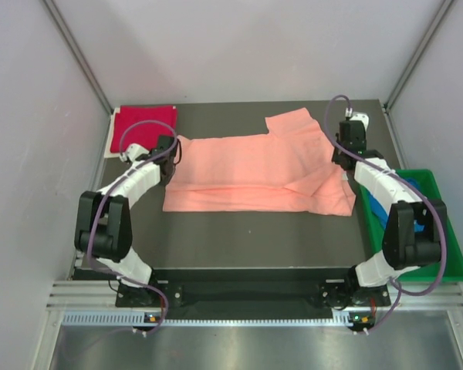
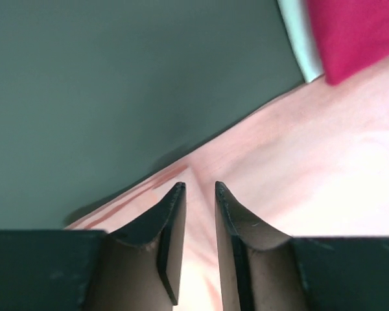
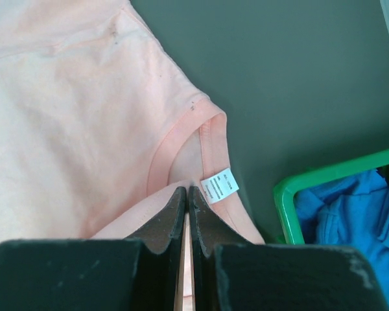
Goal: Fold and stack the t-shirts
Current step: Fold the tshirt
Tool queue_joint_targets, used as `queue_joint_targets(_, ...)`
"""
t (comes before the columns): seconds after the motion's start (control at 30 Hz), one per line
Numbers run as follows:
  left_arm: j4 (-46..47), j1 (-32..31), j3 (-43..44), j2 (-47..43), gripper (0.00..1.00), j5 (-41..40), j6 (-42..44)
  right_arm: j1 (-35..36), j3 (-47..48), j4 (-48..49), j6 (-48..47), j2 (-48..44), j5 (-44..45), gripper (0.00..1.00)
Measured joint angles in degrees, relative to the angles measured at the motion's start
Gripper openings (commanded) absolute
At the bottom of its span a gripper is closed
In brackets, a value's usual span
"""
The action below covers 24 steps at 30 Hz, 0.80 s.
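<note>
Left hand fingers stand slightly apart above the salmon-pink t-shirt, spread on the tabletop. Right hand is pinched together on its fabric beside the collar. Crimson t-shirt lies far left; blue t-shirt lies in the green tray.

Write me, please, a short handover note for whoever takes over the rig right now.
Left gripper: jaws slightly parted over the salmon-pink t-shirt, at its left edge; nothing visibly held.
Right gripper: shut on it beside the collar.
Crimson-red t-shirt: folded, far-left corner. Blue t-shirt: crumpled in the green tray.
Done: red folded, pink seemingly part-folded.
Left: finish pink, fold blue, stack all.
</note>
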Motion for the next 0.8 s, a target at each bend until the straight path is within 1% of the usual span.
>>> queue_joint_targets(0.13, 1.0, -0.2, -5.5, -4.9, 0.28, 1.3, 2.9, 0.0, 2.7, -0.2, 0.0, 2.4, -0.5, 0.0)
queue_joint_targets(0.23, 2.1, -0.2, -9.0, -6.7, 0.27, 2.8, 3.8, 0.0, 4.1, -0.6, 0.1, 4.0, -0.7, 0.0)
queue_joint_targets(0.3, 2.5, -0.2, -10.3, -6.6, 0.25, 3.8, 4.0, 0.0, 4.5, -0.7, 0.1, 4.9, -0.7, 0.0)
queue_joint_targets(0.43, 2.5, -0.9, -10.8, -4.5, 0.25, 5.0, 3.3, 0.0, 5.2, -1.1, 0.0, 6.4, -1.2, 0.0)
queue_joint_targets(0.6, 2.3, -3.2, -13.5, -3.5, 0.26, 4.0, 1.9, 0.3, 6.1, -0.5, -0.9, 7.1, -2.1, 0.0)
queue_joint_targets(0.8, 2.3, -3.5, -13.4, -2.3, 0.26, 0.7, 1.0, 1.9, 6.4, 0.9, -3.5, 7.5, -2.5, 0.0)
